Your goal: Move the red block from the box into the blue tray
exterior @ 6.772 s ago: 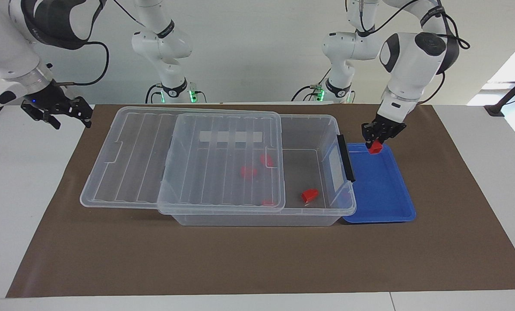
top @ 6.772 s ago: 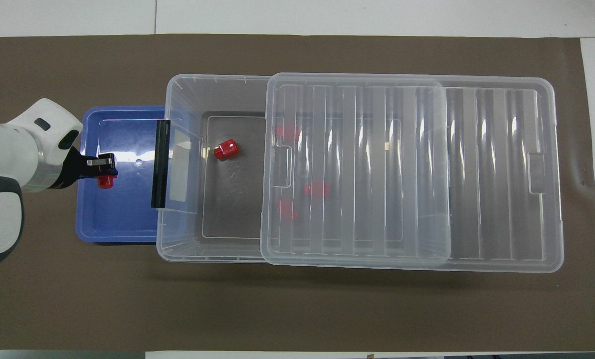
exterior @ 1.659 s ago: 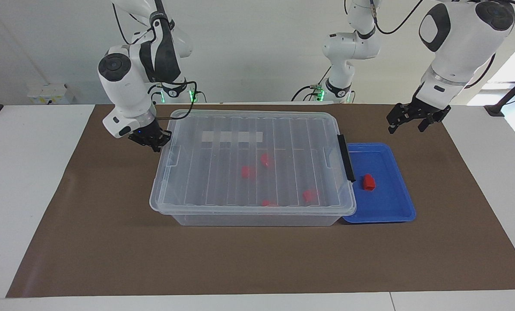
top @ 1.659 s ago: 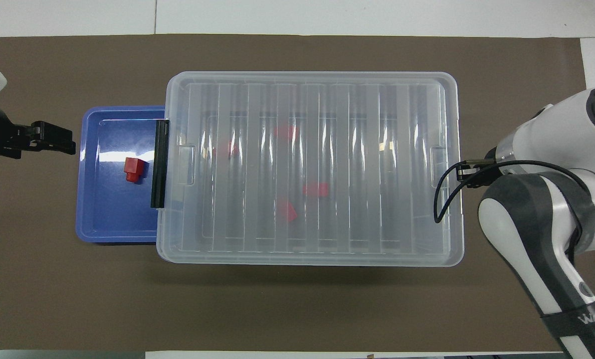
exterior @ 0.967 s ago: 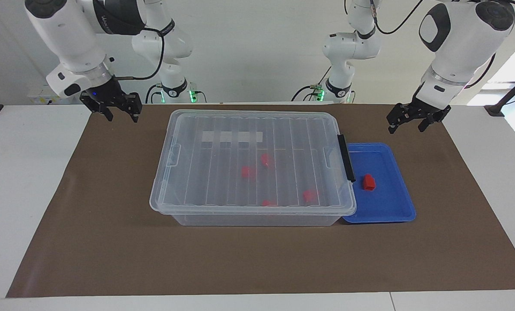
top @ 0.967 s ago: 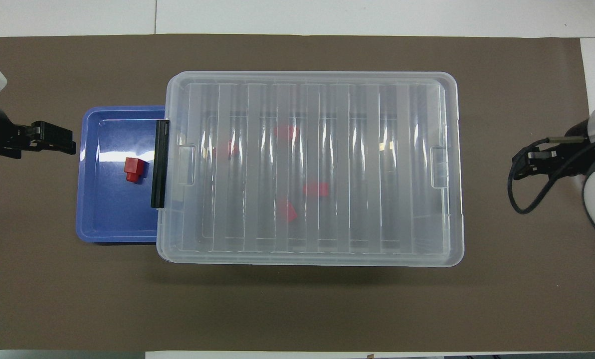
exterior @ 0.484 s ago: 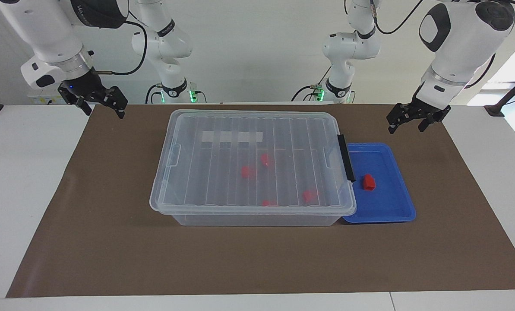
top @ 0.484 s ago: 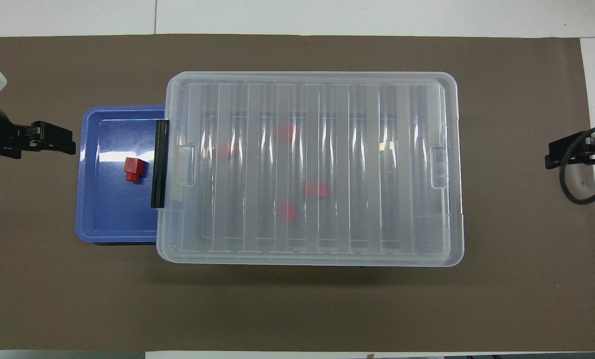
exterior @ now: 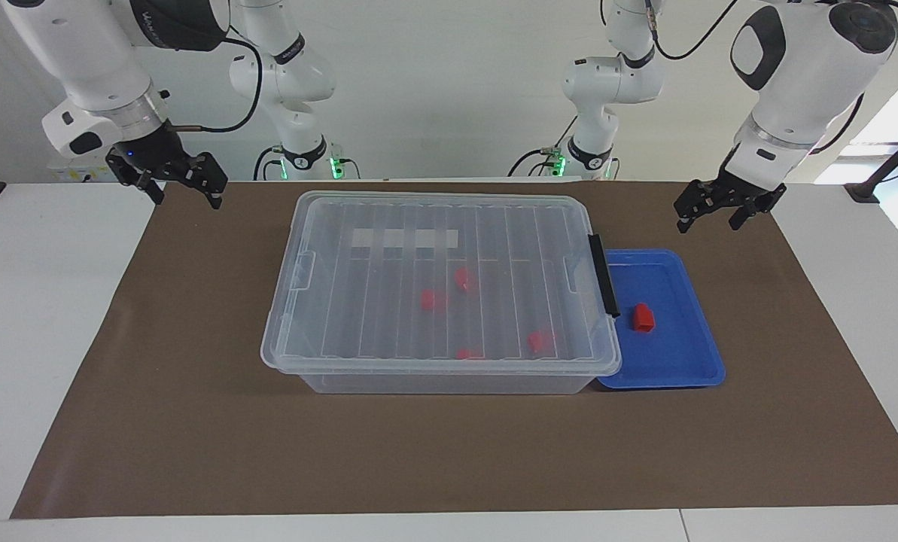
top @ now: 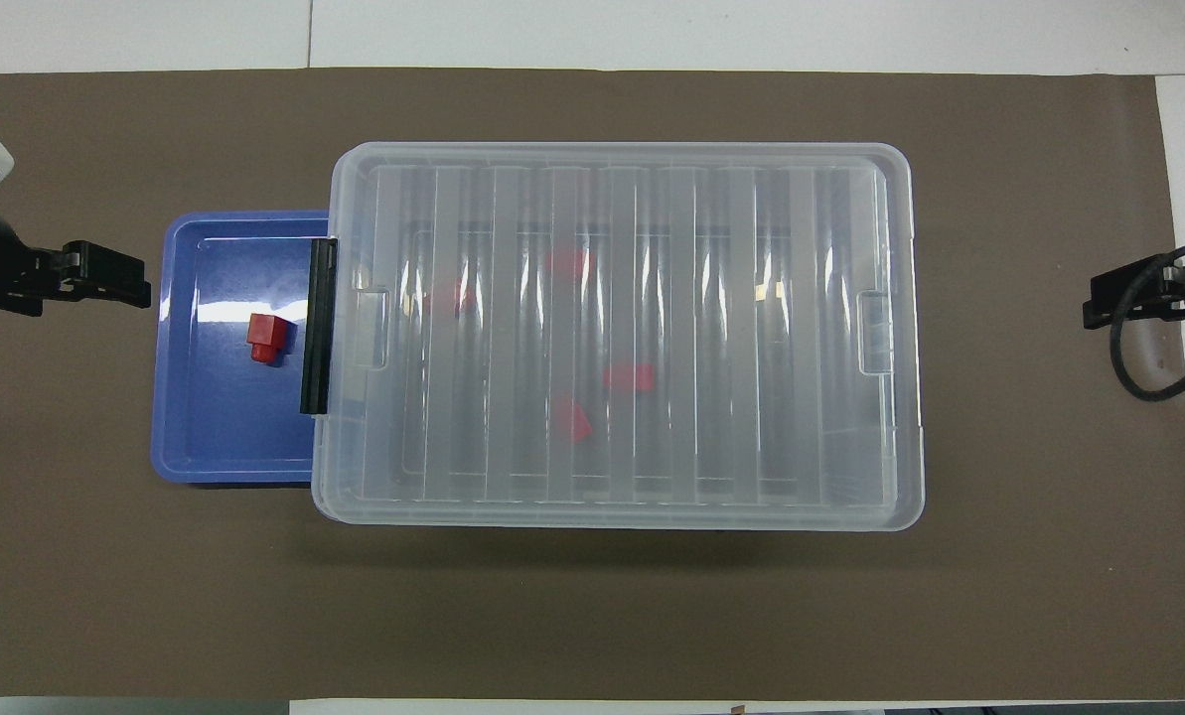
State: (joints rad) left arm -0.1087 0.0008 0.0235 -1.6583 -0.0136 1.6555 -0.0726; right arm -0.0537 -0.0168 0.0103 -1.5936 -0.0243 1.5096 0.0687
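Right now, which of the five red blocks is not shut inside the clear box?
The red block lying in the blue tray, beside the box's black latch. The other four show only through the closed lid of the box.

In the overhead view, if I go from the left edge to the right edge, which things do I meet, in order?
Left gripper → blue tray → red block → black latch → box → right gripper.
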